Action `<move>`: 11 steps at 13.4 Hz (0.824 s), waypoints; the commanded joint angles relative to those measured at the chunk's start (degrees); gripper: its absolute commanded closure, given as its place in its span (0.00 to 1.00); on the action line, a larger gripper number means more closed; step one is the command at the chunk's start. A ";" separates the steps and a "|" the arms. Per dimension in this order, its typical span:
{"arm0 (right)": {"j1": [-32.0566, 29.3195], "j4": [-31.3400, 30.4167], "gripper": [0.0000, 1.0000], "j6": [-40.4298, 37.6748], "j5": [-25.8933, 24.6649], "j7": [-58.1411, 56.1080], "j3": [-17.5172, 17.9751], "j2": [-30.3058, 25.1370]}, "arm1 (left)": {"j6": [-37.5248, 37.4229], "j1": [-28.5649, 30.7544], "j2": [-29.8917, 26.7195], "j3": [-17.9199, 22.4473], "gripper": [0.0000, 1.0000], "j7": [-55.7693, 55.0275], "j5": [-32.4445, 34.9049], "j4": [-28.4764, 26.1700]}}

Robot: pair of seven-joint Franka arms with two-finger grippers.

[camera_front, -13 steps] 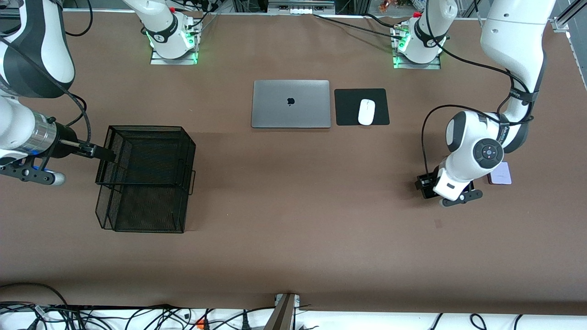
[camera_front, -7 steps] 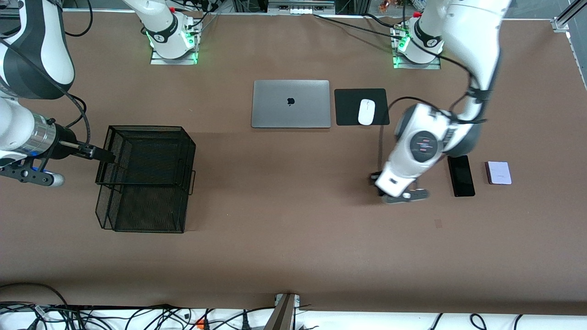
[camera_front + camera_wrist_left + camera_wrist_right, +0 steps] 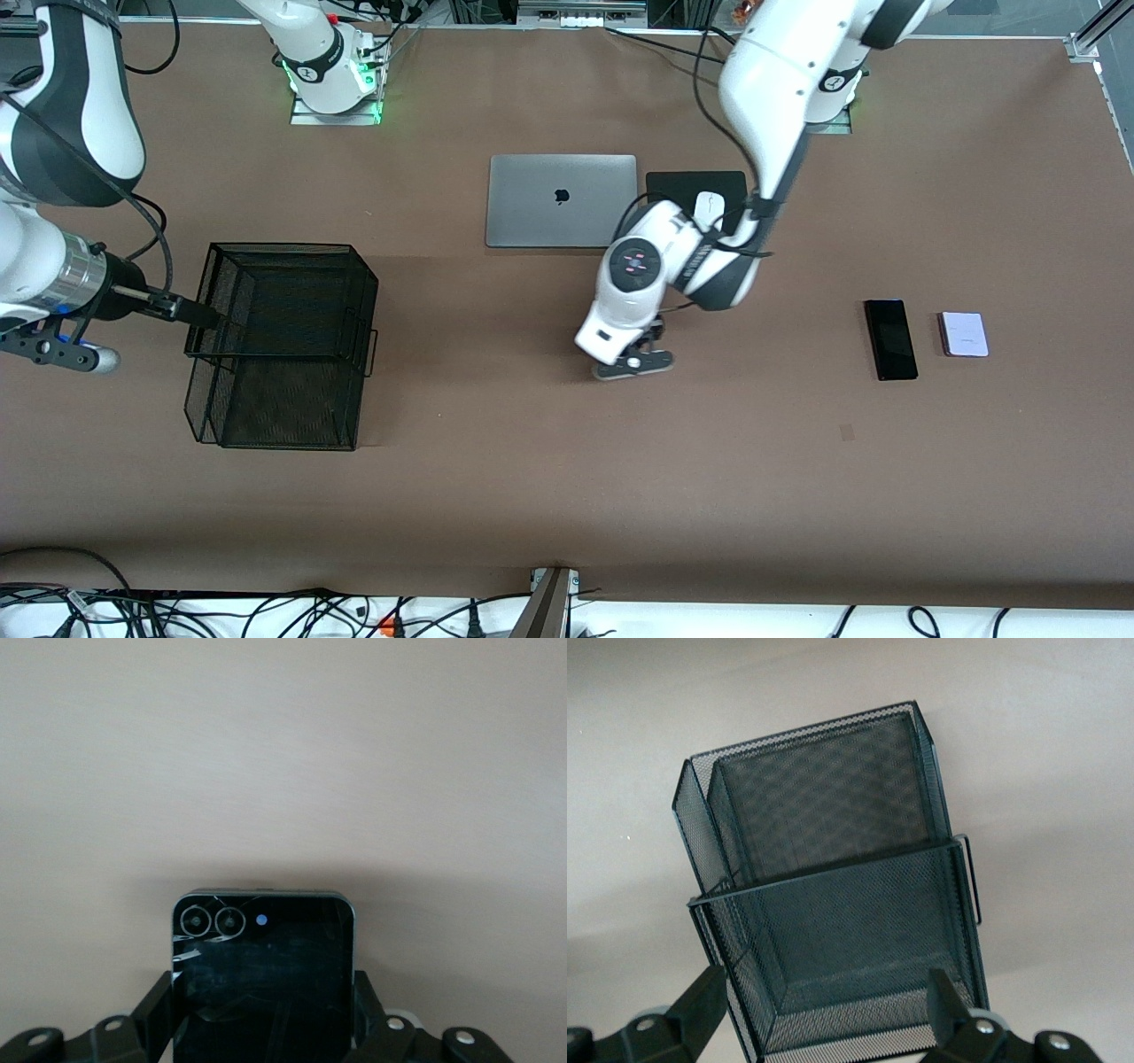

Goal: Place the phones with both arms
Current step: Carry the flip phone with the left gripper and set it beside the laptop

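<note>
**Ana:** Front view first: where is the left gripper (image 3: pixel 631 353)?

**Ben:** Up over bare brown table (image 3: pixel 549 461), over the stretch near the grey laptop (image 3: pixel 562 201) and the black mouse pad (image 3: pixel 682 183). Its arm reaches down across that pad and partly covers the white mouse (image 3: pixel 707 209).

**Ana:** Holding anything?

**Ben:** Yes. In the left wrist view its fingers (image 3: pixel 155 1014) are clamped on the two sides of the small squarish black phone (image 3: pixel 263 979). Two camera rings and a blue dot sit along the phone's free end, and its glass looks cracked.

**Ana:** And the other phones?

**Ben:** Both lie flat toward the left arm's end of the table. The long slim black phone (image 3: pixel 890 338) lies just beside the pale lilac-white phone (image 3: pixel 963 334), apart from it, and the pale one is closer to the table's end.

**Ana:** The right gripper (image 3: pixel 199 315)?

**Ben:** At the rim of the black mesh basket (image 3: pixel 292 346), toward the right arm's end of the table. In the right wrist view its fingers (image 3: pixel 704 1001) stand wide apart, with the basket's open compartments showing between them. They hold nothing.
</note>
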 commanded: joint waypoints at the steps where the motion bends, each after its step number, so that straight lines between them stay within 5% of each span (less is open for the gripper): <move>1: -0.65 0.30 0.00 0.62 0.05 -0.33 0.37 -0.18 | 2.28 -2.58 3.97 1.12 1.00 0.09 -1.01 5.83; 6: -0.74 0.30 0.00 0.62 -0.04 -2.35 0.37 -0.01 | 5.02 -6.02 5.47 2.00 0.95 -0.18 -0.30 5.83; 7: -0.74 0.30 0.00 0.54 -0.04 -3.04 0.37 -0.01 | 5.02 -6.11 5.56 2.00 0.85 -1.22 -0.13 5.83; 8: -0.74 0.21 0.00 0.54 0.05 -3.57 0.37 0.08 | 5.02 -6.28 5.90 2.00 0.56 -1.76 0.14 5.92; 9: -0.83 0.29 0.00 0.54 0.05 -3.58 0.37 0.08 | 5.02 -6.54 6.00 2.00 0.10 -2.02 0.23 5.83; 11: -0.74 0.21 0.00 0.36 0.05 -3.58 0.37 0.08 | 5.02 -6.55 5.74 2.09 0.00 -2.11 0.23 5.92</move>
